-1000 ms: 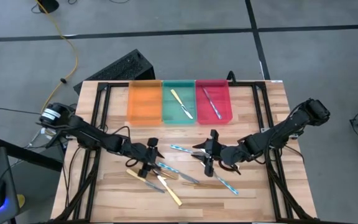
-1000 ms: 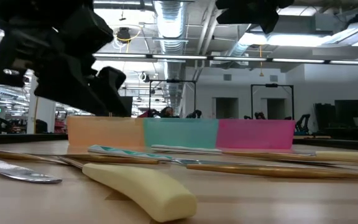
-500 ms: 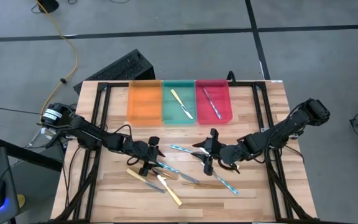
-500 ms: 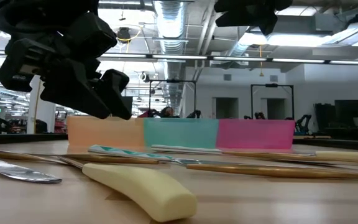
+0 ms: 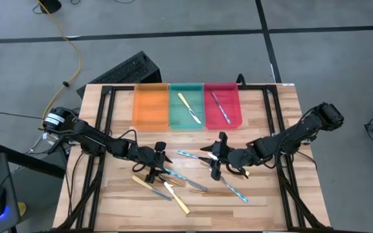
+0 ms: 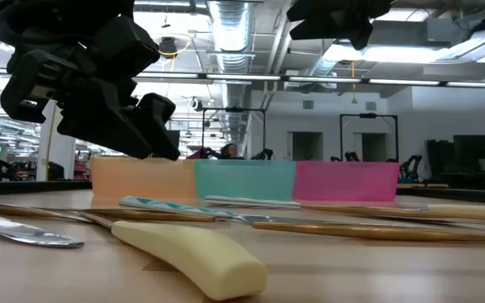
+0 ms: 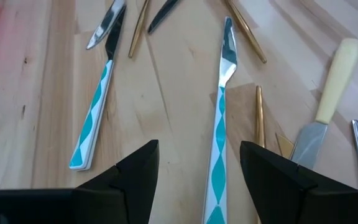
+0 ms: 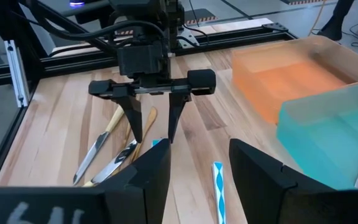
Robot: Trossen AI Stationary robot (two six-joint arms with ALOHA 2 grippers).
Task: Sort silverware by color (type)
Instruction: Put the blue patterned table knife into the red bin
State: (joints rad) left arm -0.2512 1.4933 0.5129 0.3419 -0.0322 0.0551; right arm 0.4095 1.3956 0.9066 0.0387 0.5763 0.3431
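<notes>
Both grippers' jaws stand open and empty: left gripper [image 5: 154,163] partly hides the silverware [image 5: 185,182]; right gripper [image 5: 215,159] hovers beside.

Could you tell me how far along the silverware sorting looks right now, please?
Barely started. Done: one yellow-handled knife lies in the green tray and one blue-handled piece in the red tray; the orange tray holds nothing. In hand: nothing; the left gripper hangs open over a blue-patterned knife, and the right gripper is open too. Left: the loose utensils on the table.
</notes>
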